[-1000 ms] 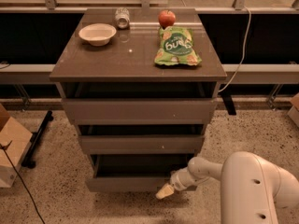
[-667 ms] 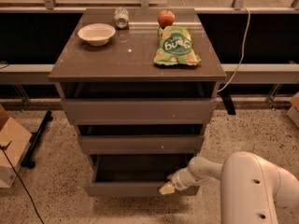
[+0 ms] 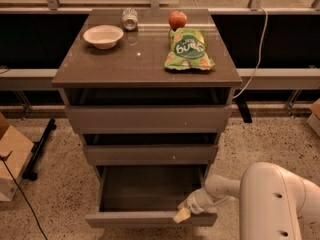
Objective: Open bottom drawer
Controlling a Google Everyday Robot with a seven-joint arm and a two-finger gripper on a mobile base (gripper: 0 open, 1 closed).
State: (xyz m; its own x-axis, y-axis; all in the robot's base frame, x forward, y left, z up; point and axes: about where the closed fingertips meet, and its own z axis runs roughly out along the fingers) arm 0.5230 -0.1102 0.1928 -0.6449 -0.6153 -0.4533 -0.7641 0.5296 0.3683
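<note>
The bottom drawer (image 3: 150, 219) is the lowest of three grey-brown fronts in the cabinet. It stands pulled out towards me, and its dark box interior (image 3: 150, 186) shows. My gripper (image 3: 182, 215) is at the drawer front's top edge, right of its middle, with its pale tip against the front. The white arm reaches in from the lower right. The two drawers above (image 3: 150, 118) (image 3: 150, 154) stand out only a little.
On the cabinet top (image 3: 100, 64) are a white bowl (image 3: 103, 35), a tipped can (image 3: 130, 19), a red apple (image 3: 177, 19) and a green chip bag (image 3: 189, 50). A cardboard box (image 3: 10, 159) stands on the floor at the left. A cable (image 3: 252, 59) hangs at the right.
The bottom drawer has slid further out towards me, showing more of its interior. My gripper has moved with its front edge, down and towards me.
</note>
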